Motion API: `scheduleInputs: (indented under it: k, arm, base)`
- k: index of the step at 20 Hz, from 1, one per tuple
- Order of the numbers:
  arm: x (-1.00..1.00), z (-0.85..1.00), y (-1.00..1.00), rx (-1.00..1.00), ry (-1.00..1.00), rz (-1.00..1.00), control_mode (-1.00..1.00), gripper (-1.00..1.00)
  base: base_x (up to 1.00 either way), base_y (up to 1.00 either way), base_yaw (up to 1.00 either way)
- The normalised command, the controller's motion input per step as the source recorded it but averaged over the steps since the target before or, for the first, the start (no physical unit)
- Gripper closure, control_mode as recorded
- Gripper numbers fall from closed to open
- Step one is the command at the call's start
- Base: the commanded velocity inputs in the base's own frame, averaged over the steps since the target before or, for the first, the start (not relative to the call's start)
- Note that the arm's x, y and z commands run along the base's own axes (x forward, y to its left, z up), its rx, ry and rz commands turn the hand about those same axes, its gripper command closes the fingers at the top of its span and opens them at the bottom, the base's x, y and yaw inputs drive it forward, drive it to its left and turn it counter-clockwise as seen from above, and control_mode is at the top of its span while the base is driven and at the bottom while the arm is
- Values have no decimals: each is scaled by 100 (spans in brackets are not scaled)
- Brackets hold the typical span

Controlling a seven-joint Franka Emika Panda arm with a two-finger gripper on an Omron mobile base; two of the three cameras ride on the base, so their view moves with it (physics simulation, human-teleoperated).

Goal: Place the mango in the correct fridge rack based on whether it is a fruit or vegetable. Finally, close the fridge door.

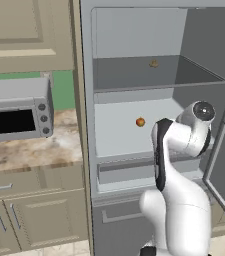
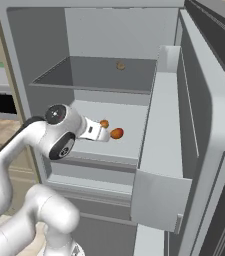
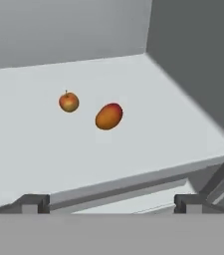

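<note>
Two fruits lie on the pale fridge rack point(image 3: 148, 94) beyond the spread, empty jaws: the mango point(image 3: 109, 116) ahead of the gripper point(image 3: 111, 203) and a smaller round fruit point(image 3: 68, 102) just beside it, on its left in the hand view, the two not touching. Bare shelf separates fingertips point(image 3: 34, 203) from the mango. A small tan item point(image 2: 120, 65) sits on the darker upper shelf point(image 2: 84, 75). The fridge door point(image 2: 204, 150) stands open beside the arm point(image 2: 54, 132), which reaches forward toward the rack's front edge.
</note>
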Motion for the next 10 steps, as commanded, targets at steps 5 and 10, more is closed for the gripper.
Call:
scheduleInputs:
  k: [5,10]
  arm:
    - [-73,12,38,-5,27,15,-100,-100]
    - [-92,-4,41,-4,0,8,-100,-100]
  base:
    - [0,0,0]
    - [0,0,0]
